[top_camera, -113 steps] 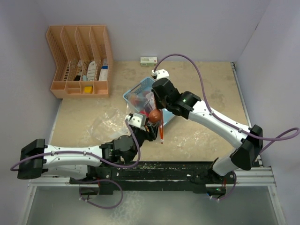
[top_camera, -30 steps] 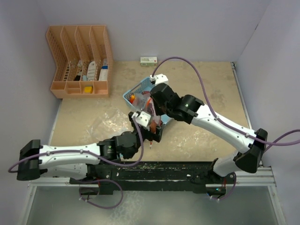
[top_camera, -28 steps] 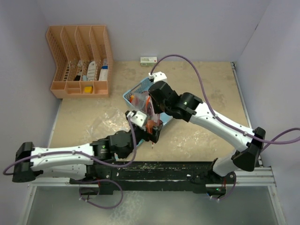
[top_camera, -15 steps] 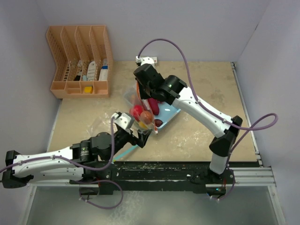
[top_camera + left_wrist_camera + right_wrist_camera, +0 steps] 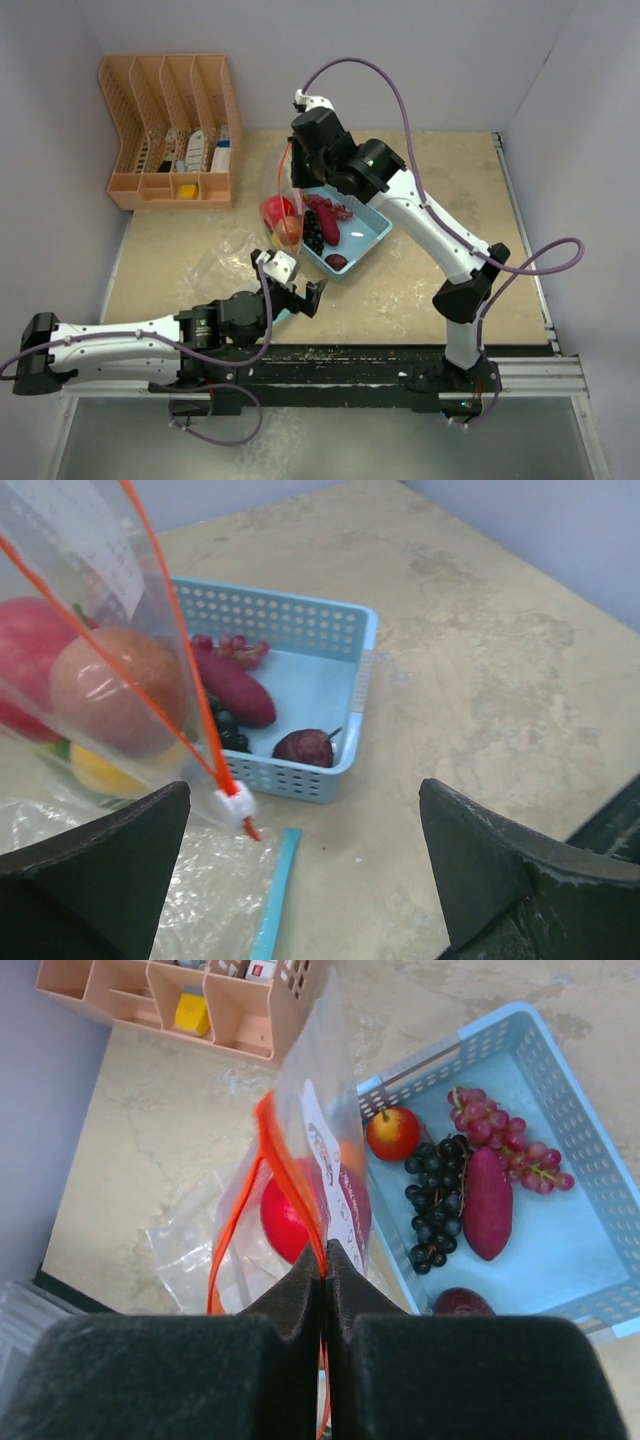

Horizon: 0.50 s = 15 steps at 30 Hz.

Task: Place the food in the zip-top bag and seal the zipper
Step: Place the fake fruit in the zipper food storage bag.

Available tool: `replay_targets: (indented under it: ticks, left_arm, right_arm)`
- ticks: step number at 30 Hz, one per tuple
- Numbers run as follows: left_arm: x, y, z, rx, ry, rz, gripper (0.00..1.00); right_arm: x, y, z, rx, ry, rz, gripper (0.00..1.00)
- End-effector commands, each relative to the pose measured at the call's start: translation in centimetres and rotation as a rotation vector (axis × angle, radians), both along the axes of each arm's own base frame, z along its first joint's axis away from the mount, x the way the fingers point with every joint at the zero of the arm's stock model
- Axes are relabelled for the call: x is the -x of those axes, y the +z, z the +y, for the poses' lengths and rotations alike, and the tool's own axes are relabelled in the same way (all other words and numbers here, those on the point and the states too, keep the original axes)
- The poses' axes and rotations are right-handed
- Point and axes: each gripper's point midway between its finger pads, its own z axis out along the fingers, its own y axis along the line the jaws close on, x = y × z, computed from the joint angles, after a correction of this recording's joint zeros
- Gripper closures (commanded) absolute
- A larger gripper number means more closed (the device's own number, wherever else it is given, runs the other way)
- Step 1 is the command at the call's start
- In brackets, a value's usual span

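Right now we hold the zip-top bag (image 5: 310,1160) aloft by one spot on its orange zipper, our right gripper (image 5: 325,1278) pinched tight on it. Our left gripper (image 5: 310,870) stands wide and empty just below. Some food (image 5: 115,705) sits in the bag, while grapes (image 5: 500,1135) and a sweet potato (image 5: 490,1205) lie in the blue basket (image 5: 372,232). We judge the open mouth may sag, or the thin film slip from the pinch, spilling fruit. Beneath is a mottled beige table (image 5: 450,180), with pale walls (image 5: 400,60) around and an orange rack (image 5: 170,120) at the far left.
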Motion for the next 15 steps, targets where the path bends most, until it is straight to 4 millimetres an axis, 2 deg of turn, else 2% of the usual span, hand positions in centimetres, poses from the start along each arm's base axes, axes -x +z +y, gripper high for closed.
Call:
replay_targets:
  ticks: [1, 4, 5, 7, 15]
  left_arm:
    - [-2.3, 0.9, 1.3, 0.049, 0.185, -0.119, 0.01]
    - [-3.5, 0.8, 2.4, 0.048, 0.299, -0.194, 0.01]
    - [-3.7, 1.5, 2.6, 0.092, 0.324, -0.222, 0.01]
    - [-3.8, 1.6, 2.9, 0.121, 0.348, -0.258, 0.01]
    - [-4.2, 0.9, 3.6, 0.154, 0.401, -0.332, 0.01]
  right_arm:
    - [1.1, 4.2, 0.5, -0.145, 0.031, -0.049, 1.00]
    - [1.3, 5.3, 0.3, -0.167, 0.032, -0.066, 1.00]
    - [1.4, 5.6, 0.2, -0.173, 0.031, -0.073, 1.00]
    - [1.5, 6.2, -0.2, -0.180, 0.026, -0.083, 1.00]
    - [2.0, 6.6, -0.8, -0.193, 0.027, -0.092, 1.00]
